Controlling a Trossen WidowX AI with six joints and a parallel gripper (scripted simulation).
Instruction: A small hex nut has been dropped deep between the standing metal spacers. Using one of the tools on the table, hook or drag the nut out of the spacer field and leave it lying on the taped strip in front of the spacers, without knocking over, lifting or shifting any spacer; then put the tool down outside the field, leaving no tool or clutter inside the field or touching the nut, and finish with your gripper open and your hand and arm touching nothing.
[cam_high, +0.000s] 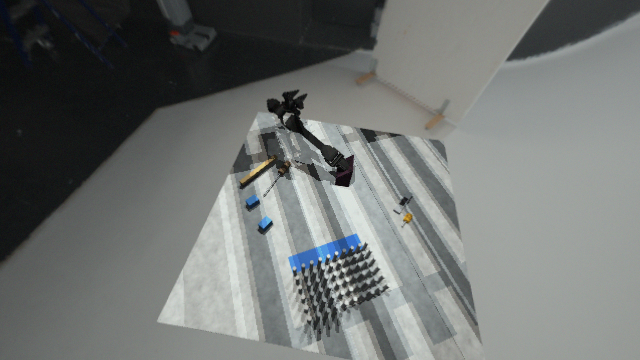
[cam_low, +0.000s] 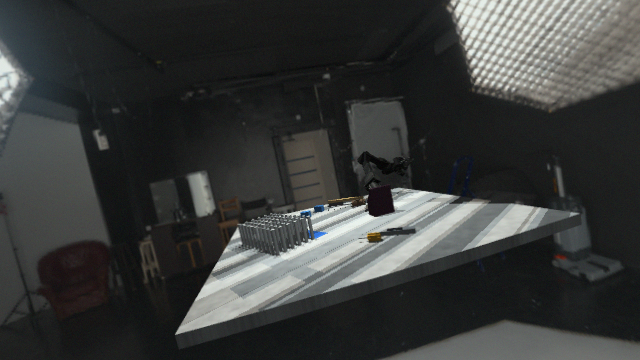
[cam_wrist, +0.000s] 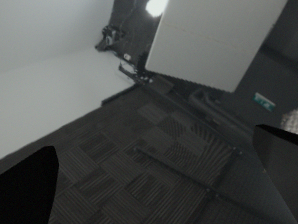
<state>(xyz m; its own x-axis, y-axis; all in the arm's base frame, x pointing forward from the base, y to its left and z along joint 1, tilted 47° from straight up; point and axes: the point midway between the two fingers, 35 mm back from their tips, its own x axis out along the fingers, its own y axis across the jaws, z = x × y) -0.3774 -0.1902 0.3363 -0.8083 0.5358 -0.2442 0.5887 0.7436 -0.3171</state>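
The metal spacers (cam_high: 350, 277) (cam_low: 275, 235) stand in a dense block. The blue taped strip (cam_high: 324, 251) (cam_low: 319, 234) lies along their arm-side edge. The hex nut cannot be made out in any view. My gripper (cam_high: 302, 94) (cam_low: 411, 161) (cam_wrist: 158, 145) is open and empty, raised near the arm's base end of the table, far from the spacers and tools. A long yellow-brown bar (cam_high: 258, 171) and a brown-handled tool with a thin shaft (cam_high: 283, 169) lie on one side. A grey tool (cam_high: 404, 201) (cam_low: 400, 231) and a small orange-handled tool (cam_high: 407, 218) (cam_low: 374, 237) lie on the other.
Two blue blocks (cam_high: 252, 201) (cam_high: 265, 223) sit between the long tools and the spacer field. The arm stands on a dark base (cam_high: 345, 177) (cam_low: 381, 201). The wrist view shows only the room's floor and walls beyond the fingers.
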